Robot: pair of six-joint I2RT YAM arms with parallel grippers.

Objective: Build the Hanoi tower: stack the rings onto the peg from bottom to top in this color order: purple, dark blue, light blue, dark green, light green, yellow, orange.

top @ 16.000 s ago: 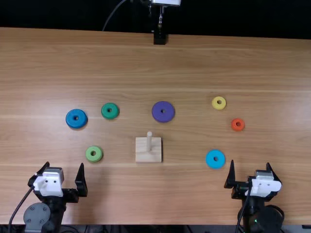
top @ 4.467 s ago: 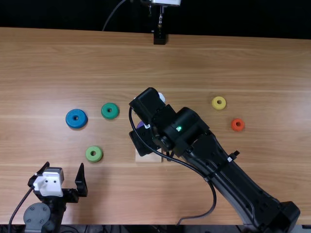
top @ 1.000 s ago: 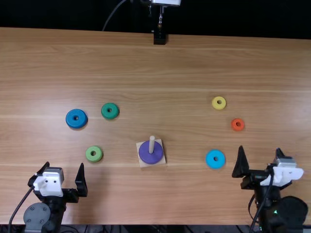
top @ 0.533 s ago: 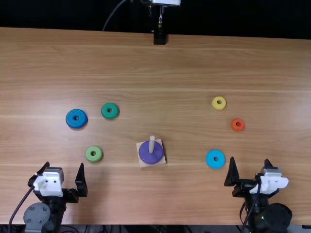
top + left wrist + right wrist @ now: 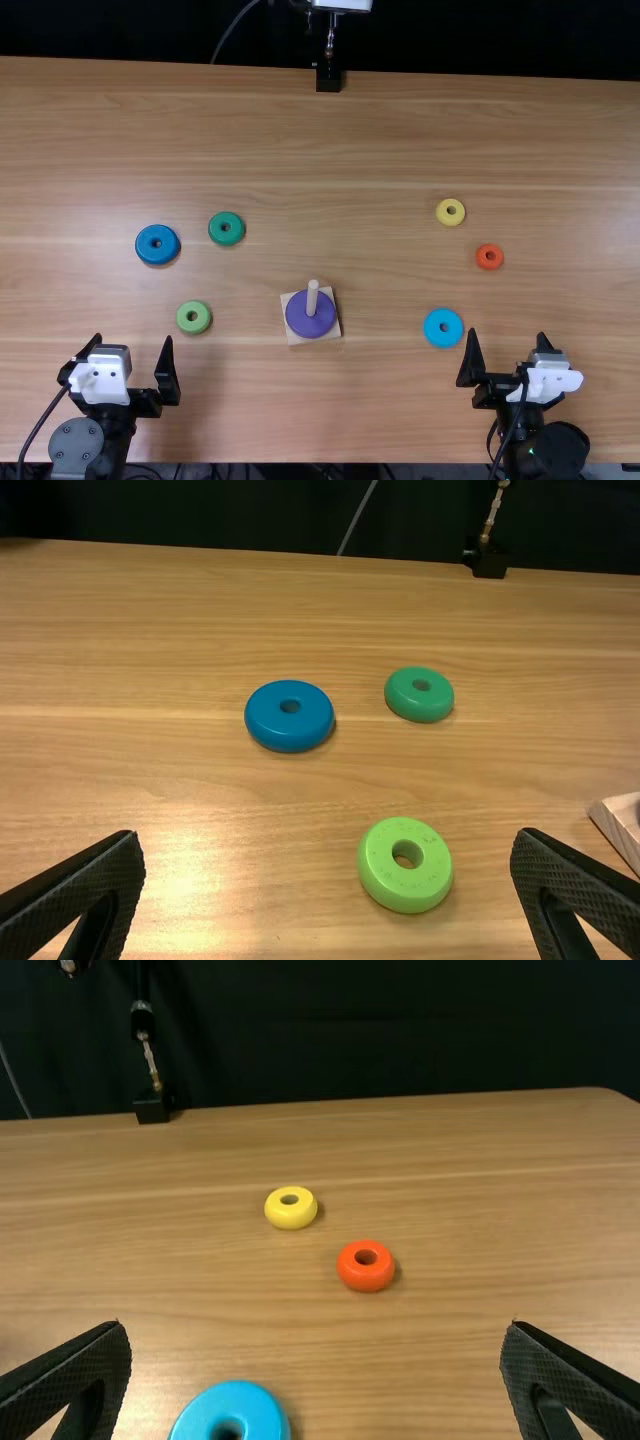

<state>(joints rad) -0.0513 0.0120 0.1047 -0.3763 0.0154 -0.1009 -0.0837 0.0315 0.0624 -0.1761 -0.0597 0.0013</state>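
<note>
My left gripper stands open at the near left of the table; my right gripper is open at the near right. Around the peg lies the purple ring, on the wooden base. Dark blue, dark green and light green rings lie left of it. To its right are the light blue, yellow and orange rings. In the wrist views, the left gripper and right gripper hold nothing.
At the table's far edge a black mount stands near the middle, with a dark curtain behind. The wooden table spreads out around the rings.
The purple ring went from behind the base onto the peg, and the base turned slightly. My right arm left the middle for the near right, then shifted slightly left. The left arm stayed still.
</note>
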